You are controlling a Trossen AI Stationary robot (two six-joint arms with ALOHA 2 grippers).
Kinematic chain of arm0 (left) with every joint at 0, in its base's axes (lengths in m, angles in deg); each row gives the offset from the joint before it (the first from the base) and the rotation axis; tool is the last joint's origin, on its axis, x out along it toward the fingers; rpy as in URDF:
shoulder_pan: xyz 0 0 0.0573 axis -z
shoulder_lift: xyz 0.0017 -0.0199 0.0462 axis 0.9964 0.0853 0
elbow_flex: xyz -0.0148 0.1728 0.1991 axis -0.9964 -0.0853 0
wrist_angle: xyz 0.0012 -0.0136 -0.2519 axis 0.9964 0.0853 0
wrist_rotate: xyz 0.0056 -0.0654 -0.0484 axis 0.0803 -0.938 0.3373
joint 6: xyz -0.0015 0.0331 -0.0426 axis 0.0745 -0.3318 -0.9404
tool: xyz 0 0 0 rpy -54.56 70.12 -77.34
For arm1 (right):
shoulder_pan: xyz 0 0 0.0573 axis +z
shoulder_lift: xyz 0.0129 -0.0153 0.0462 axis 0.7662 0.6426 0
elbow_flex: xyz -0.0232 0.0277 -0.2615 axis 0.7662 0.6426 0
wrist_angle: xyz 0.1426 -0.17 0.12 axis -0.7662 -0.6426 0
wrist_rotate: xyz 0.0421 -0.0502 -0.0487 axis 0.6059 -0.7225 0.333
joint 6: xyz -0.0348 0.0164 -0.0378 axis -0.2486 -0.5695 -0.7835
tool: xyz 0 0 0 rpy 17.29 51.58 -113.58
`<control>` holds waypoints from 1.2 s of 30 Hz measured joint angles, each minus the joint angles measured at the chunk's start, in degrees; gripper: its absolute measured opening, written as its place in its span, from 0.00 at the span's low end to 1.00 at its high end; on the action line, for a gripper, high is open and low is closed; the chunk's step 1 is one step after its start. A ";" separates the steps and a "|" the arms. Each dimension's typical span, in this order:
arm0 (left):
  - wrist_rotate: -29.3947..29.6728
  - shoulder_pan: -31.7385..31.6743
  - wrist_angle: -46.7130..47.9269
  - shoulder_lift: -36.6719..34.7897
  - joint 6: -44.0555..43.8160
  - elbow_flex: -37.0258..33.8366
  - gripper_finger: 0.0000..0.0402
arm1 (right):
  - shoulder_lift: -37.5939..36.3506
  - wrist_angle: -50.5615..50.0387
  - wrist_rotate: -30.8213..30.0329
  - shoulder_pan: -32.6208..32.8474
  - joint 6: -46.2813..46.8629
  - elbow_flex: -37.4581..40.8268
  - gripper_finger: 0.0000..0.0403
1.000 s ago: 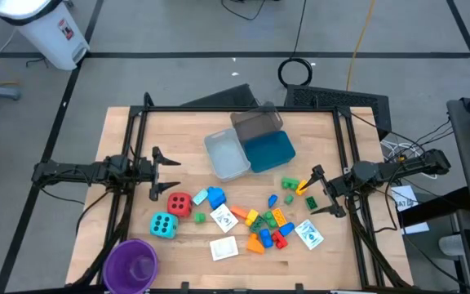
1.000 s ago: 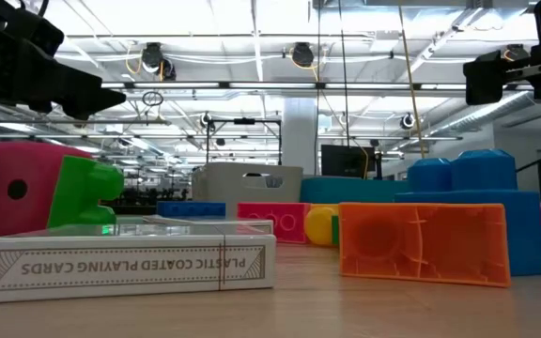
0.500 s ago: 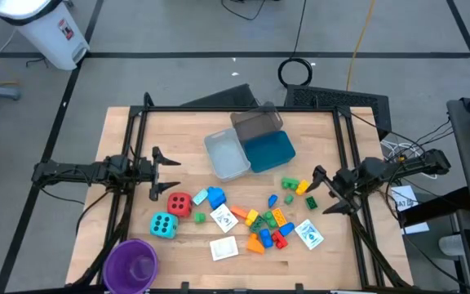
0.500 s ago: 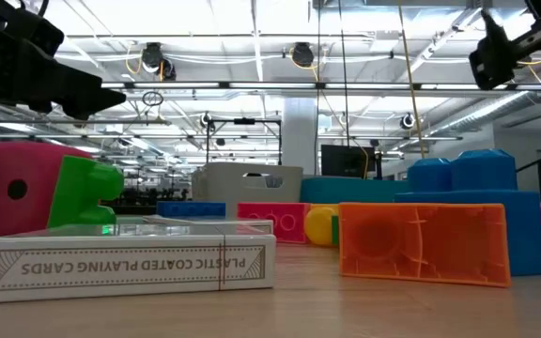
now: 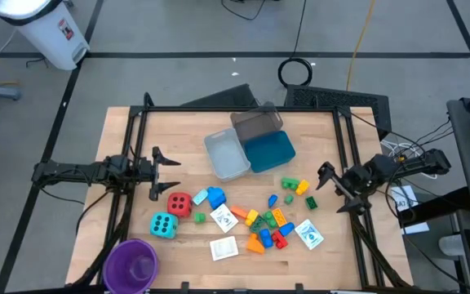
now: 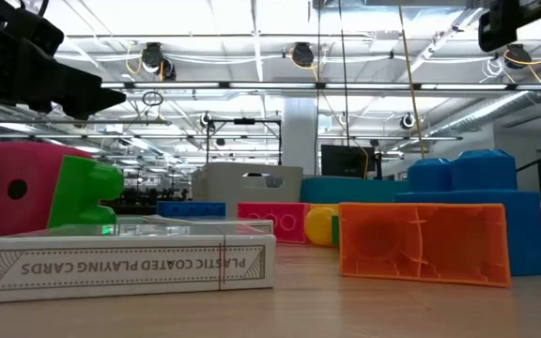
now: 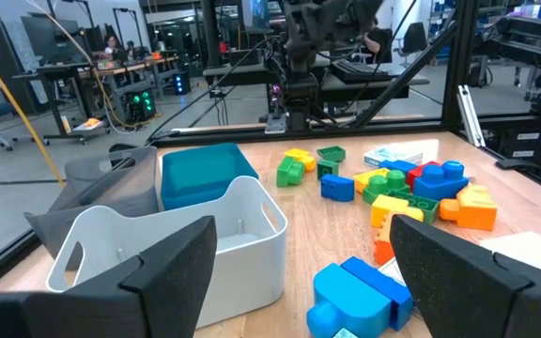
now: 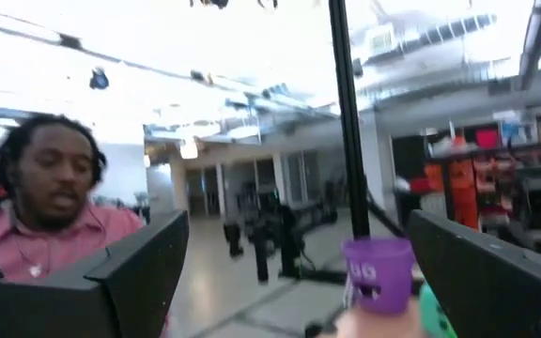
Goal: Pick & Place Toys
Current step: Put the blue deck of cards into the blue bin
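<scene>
At nine o'clock on the counter point(image 5: 137, 220): left pincer point(image 5: 160, 173), fingers spread, holding nothing. Seven o'clock: purple cup point(image 5: 130, 265); just beyond it, cyan die point(image 5: 163, 224) and red die point(image 5: 179, 203). Centre, toward twelve: clear tray point(image 5: 227, 154), grey tray point(image 5: 256, 124), blue tray point(image 5: 269, 151), touching one another. Five o'clock: scattered bricks point(image 5: 268, 222) and white packets point(image 5: 223, 247), all lying loose. Three o'clock: right pincer point(image 5: 335, 189), fingers wide apart, empty, near the yellow brick point(image 5: 302, 187).
</scene>
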 joint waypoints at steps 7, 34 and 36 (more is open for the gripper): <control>0.01 0.01 -0.04 0.00 0.00 0.00 0.81 | 0.02 0.32 -0.04 0.00 3.20 0.00 0.93; 0.02 0.02 -0.13 0.00 0.00 -0.02 0.81 | 17.09 6.55 -15.30 6.29 4.42 -4.87 0.93; 0.02 0.00 -0.13 0.00 -0.02 0.00 0.81 | 22.07 3.15 -15.34 8.89 2.33 -9.87 0.93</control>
